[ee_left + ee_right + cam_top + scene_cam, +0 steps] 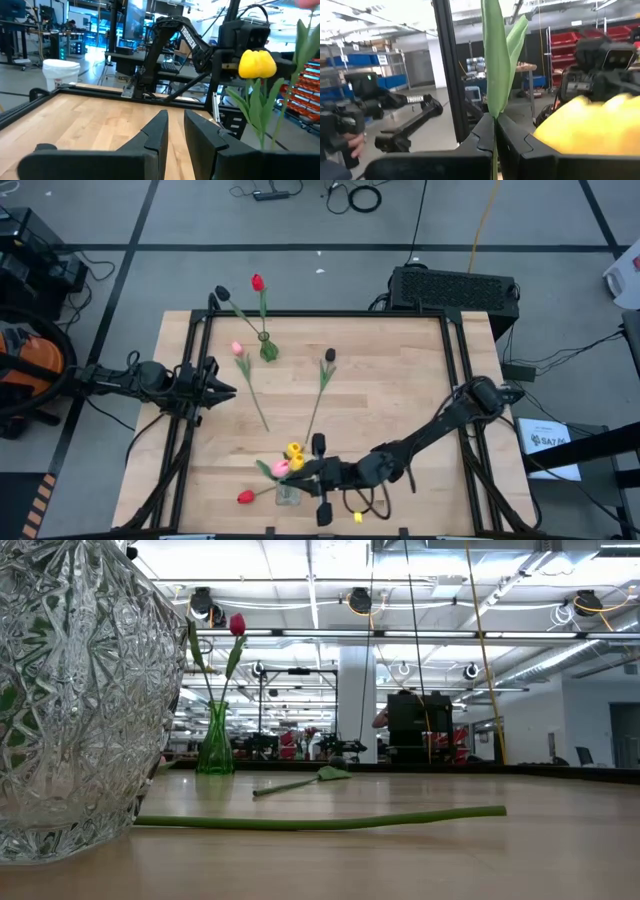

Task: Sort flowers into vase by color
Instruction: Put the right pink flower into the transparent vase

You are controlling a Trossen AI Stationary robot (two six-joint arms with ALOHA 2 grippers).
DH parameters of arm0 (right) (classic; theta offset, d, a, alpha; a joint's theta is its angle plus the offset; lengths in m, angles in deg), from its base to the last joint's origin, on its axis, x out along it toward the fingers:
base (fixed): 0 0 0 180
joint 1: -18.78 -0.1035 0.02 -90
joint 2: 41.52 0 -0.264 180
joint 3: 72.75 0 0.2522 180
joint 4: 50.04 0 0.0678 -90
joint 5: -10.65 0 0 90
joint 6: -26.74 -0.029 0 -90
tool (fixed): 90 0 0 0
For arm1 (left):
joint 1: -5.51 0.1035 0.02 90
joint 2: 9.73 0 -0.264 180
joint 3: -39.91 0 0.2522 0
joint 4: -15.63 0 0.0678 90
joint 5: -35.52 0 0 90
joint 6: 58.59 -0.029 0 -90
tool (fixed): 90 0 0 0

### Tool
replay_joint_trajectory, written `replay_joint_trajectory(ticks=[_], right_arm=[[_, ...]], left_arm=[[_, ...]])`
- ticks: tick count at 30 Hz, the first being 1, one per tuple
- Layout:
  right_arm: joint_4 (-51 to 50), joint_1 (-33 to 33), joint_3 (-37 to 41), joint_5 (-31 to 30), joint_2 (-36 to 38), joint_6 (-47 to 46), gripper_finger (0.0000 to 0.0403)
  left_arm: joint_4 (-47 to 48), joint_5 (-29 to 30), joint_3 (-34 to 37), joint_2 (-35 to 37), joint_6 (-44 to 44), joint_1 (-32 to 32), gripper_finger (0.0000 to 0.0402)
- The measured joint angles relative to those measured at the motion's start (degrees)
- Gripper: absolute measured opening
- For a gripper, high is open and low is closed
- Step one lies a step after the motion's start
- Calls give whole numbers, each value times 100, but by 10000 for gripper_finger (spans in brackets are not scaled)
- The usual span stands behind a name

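Two tulips lie loose mid-table, a pink one and a dark maroon one, while a red one stands in the small green glass vase at the far side. My right gripper is pinched on a green stem over the clear cut-glass vase near the front edge, probably to drop it beside the yellow tulip; my left gripper waits at the left, fingers narrowly apart, holding nothing

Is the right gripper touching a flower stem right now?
Touching. In the right wrist view the right gripper has its jaws shut on a green stem that rises between them.
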Motion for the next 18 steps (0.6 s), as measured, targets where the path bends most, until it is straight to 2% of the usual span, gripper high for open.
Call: replay_joint_trajectory(ticks=[5, 10, 18], right_arm=[[-123, -11, -282, -5, -379, -7, 0], [-191, -15, -293, 0, -450, -163, 0], [-885, -13, -293, -9, -452, -1121, 4]], left_arm=[[-4, -14, 1, 0, 2, 0, 68], [-5, -69, -1, 0, 6, -1, 68], [-6, -149, -2, 0, 6, 0, 68]])
